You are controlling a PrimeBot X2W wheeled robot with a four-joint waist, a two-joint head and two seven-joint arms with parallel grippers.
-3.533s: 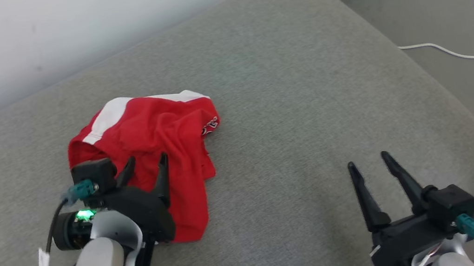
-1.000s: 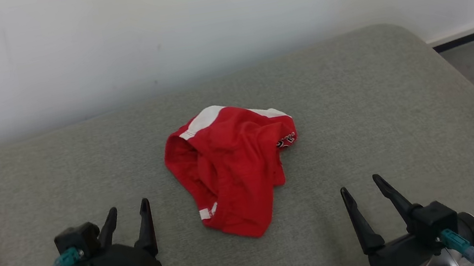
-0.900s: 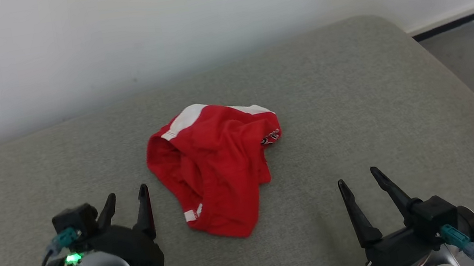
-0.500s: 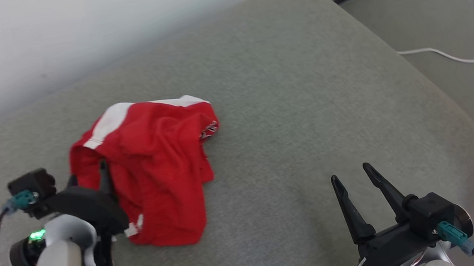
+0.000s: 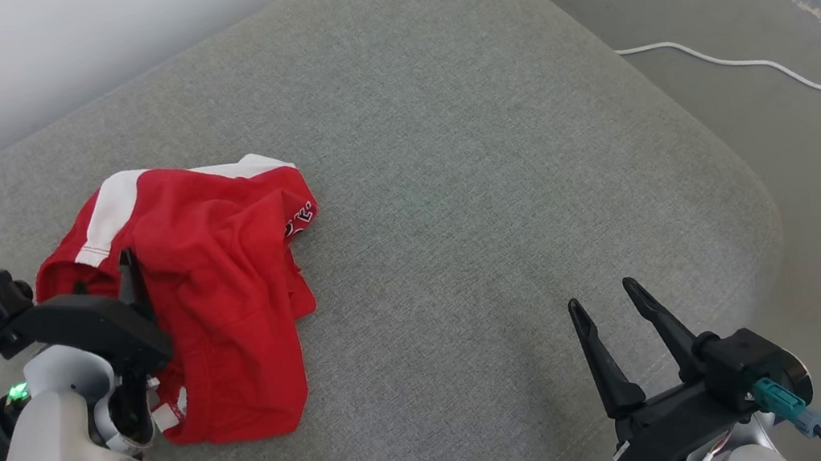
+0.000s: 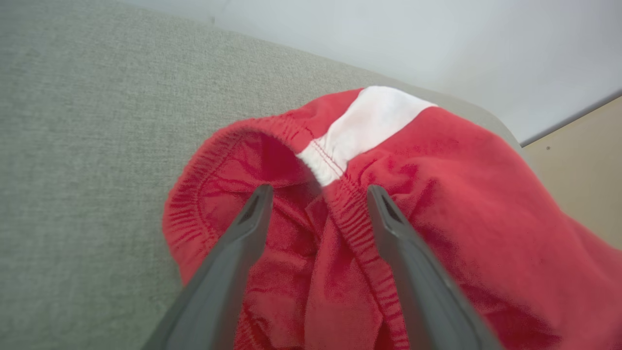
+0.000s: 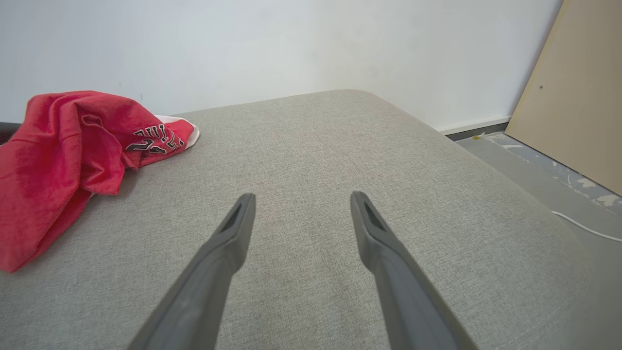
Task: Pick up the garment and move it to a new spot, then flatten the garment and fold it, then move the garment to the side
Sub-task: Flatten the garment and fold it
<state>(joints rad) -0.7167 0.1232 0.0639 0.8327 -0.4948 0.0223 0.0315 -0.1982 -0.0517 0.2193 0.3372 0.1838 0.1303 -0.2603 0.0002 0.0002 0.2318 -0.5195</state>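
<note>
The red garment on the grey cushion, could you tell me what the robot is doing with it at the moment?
The robot is about to pick up the red garment, which lies crumpled on the grey cushion, neither flattened nor folded. Its left gripper is open, with the two fingers set on either side of the elastic waistband near the white panel; nothing is clamped yet. The right gripper is open too, over bare cushion, well apart from the garment.

Grey fabric cushion (image 5: pixel 467 173) carrying one crumpled garment (image 5: pixel 224 291).
The red garment, with white panels, lies bunched on the cushion's left half, toward the far wall; the right far corner is rounded.
</note>
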